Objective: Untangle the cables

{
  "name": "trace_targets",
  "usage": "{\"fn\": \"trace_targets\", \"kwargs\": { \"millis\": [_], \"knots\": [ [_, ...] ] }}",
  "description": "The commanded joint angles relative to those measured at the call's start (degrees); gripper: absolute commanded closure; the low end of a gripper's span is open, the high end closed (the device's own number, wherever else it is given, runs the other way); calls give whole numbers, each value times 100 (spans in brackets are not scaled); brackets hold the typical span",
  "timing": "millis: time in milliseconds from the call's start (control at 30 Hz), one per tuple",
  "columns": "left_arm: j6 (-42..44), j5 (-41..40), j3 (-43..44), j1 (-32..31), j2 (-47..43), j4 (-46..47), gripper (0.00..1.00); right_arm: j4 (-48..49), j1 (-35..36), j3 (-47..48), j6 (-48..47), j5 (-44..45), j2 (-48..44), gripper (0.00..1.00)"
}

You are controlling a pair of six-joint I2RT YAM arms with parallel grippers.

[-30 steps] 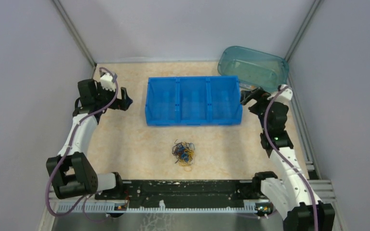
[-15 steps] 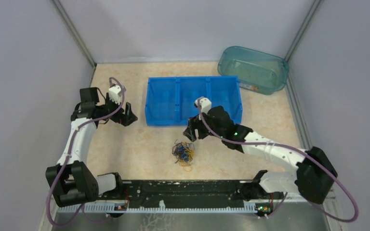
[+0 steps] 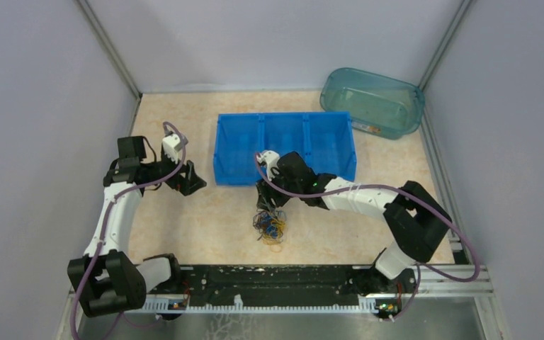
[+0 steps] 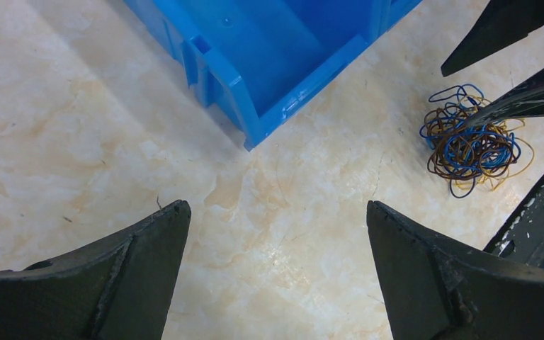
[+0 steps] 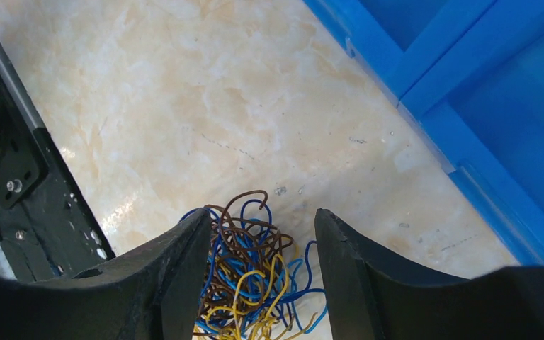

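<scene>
cables (image 3: 270, 227): one clump of blue, brown and yellow wires lying on the table (image 3: 184, 219), the nearest loose thing to the arm bases. Roundish, with no clear long axis.
key relation: the clump sits directly under the right hand (image 3: 266, 201), on its near side, and its upper loops rise into the gap between the two fingers.
right wrist view: the cables (image 5: 255, 283) fill the lower part of the gap of the right hand (image 5: 262, 216). The brown loops are on top, with blue and yellow beneath. Bare table lies ahead of the fingertips.
right hand state: parted to about the clump's width and astride it, with nothing clamped. I can't tell whether the finger edges touch the wires.
right arm pose: reaches in low from the right base, forearm stretched leftward across the table, wrist tipped down over the clump.
nearer arm: right, clearly.
left hand (image 3: 188, 180): spread wide, empty, hanging over bare table. The clump is off to its right and well apart.
left wrist view: the left hand (image 4: 276, 205) frames bare table. The cables (image 4: 473, 142) are at far right, with the right hand's dark fingers coming down onto them.
left arm pose: runs up the left side, elbow bent, hand angled in toward the centre and tilted down.
blue bin (image 3: 219, 152): just beyond both hands; the compartments look bare. One corner (image 4: 255, 127) is close ahead of the left hand.
teal tub (image 3: 340, 74): farthest off, well beyond the right hand, at the back right corner.
judgement: a short descent and close by the right hand looks like all the pick needs.
</scene>
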Motion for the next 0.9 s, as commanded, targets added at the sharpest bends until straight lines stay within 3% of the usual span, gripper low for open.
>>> {"fn": "trace_targets", "kwargs": {
  "millis": [0, 433, 567, 867],
  "knots": [
    [206, 300, 7, -16, -74, -138, 0, 131, 50, 333, -344, -251, 240, 45],
    [143, 405, 77, -22, -79, -184, 0, 348, 47, 405, -290, -506, 574, 73],
    [106, 476, 87, -37, -116, -183, 0, 369, 43, 402, -228, -375, 435, 100],
    [159, 573, 95, -136, -223, -283, 0, 358, 52, 376, -172, -40, -204, 100]
  ]
}}
